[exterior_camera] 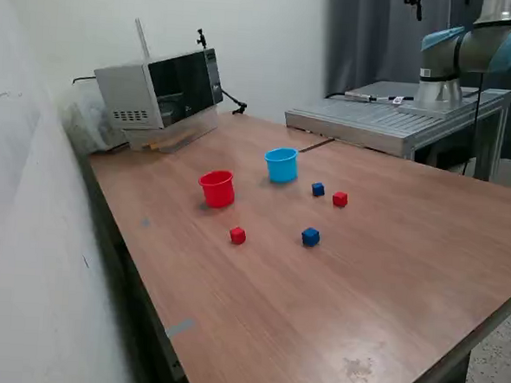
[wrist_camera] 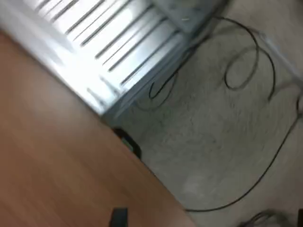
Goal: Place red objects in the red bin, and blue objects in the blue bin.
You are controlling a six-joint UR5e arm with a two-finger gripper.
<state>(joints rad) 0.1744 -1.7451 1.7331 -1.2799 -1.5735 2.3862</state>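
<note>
Nearest us on the wooden table [exterior_camera: 389,278] we see a red cube [exterior_camera: 237,235] and a blue cube [exterior_camera: 310,236]. Beyond them sit another blue cube [exterior_camera: 318,189] just beside another red cube [exterior_camera: 340,198], then the red cup [exterior_camera: 217,188] and blue cup [exterior_camera: 281,164], both upright. Farther back stand a microwave [exterior_camera: 162,88] and the arm [exterior_camera: 468,48]; its gripper is partly in view.

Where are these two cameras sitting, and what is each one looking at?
Exterior view: off the arm, looking down across the wooden table at the red cup, blue cup and four small cubes; only part of the arm shows, with the claw's tips at the top edge.
Wrist view: on the arm, blurred, looking at the table edge, floor and cables; the claw's two dark fingertips show at the bottom edge.
Shared: the wooden table and the ridged metal platform.
</note>
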